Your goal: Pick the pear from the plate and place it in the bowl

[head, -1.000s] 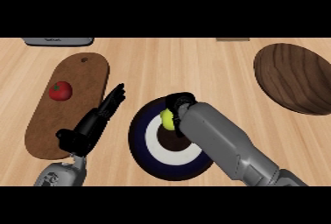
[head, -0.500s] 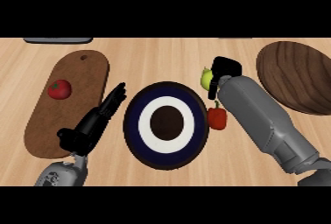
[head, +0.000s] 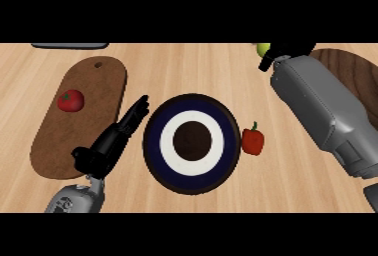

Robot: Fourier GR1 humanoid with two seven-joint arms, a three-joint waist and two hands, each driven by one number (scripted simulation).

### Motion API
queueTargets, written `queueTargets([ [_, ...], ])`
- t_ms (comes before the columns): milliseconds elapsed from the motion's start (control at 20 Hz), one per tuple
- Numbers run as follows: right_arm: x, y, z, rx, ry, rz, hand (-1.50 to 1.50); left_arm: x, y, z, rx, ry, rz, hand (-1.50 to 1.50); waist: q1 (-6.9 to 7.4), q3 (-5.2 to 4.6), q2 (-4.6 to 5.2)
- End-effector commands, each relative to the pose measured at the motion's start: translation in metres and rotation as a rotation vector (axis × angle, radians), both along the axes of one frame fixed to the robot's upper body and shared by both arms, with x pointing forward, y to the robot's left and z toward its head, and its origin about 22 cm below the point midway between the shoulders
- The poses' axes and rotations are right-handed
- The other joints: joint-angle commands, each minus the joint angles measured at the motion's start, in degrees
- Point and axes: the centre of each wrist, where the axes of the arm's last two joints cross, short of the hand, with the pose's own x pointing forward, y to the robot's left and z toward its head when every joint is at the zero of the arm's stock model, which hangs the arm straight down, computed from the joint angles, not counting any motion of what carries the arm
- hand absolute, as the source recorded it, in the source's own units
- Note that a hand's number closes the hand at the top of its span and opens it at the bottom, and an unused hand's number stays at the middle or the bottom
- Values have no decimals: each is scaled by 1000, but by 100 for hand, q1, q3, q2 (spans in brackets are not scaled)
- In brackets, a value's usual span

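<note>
My right hand (head: 283, 50): curled round the pear (head: 263, 48), beside the bowl (head: 353, 67).
My left hand (head: 111, 142): fingers straight, beside the plate (head: 159, 150).

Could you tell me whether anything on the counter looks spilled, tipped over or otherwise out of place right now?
Nothing looks spilled or damaged. A red pepper lies on the bare counter beside the plate, and a tomato sits on the cutting board. The right hand holds the pear near the bowl.

Even, bright light falls over the pale wooden bench (head: 184, 65), with no glare on it. Shadows are faint and soft, a thin dark edge under the plate (head: 159, 172) and beside the red pepper (head: 252, 141).
</note>
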Motion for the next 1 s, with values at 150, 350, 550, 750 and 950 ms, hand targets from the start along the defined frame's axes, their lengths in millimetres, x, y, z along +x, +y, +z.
queueTargets([
  [150,7,-15,34,60,-338,-106,150,-2,-3,-4,1,-3,15,0,-95,-1,-30],
  [350,13,-43,40,70,-335,-180,150,13,12,4,12,6,15,0,-82,-2,-10],
  [550,11,-80,26,-26,-267,-235,150,-7,-8,-8,-6,16,11,0,-83,-3,-21],
  [750,5,-121,6,-171,-292,-308,150,4,0,0,11,-9,6,0,-42,-1,13],
  [950,-2,-154,-1,-189,-302,-326,150,-4,4,-11,-4,8,-5,0,2,2,22],
])
